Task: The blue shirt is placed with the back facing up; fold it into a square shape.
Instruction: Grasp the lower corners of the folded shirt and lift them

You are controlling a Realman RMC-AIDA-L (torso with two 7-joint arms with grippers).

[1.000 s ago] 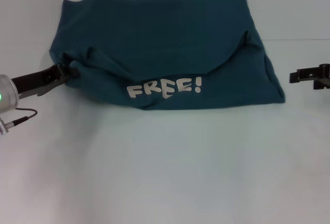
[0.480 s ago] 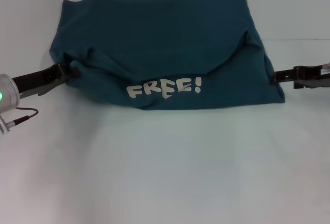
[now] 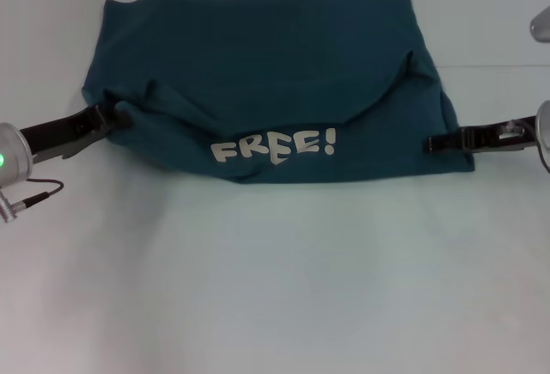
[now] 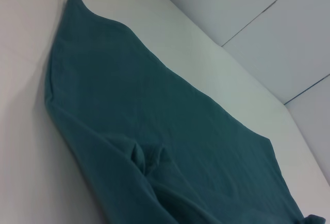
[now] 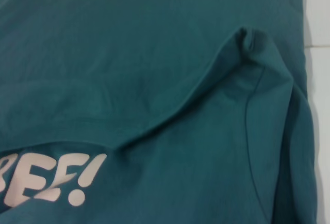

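Lying on the white table (image 3: 275,288), the blue shirt (image 3: 258,64) is seen as soft matte cotton, folded to a wide rough trapezoid, a curved fold above the white "FREE!" lettering (image 3: 275,146); the left gripper (image 3: 110,119) touches its left edge, the right gripper (image 3: 430,144) its right near corner; the left is closed on cloth; whether the right is cannot be told.
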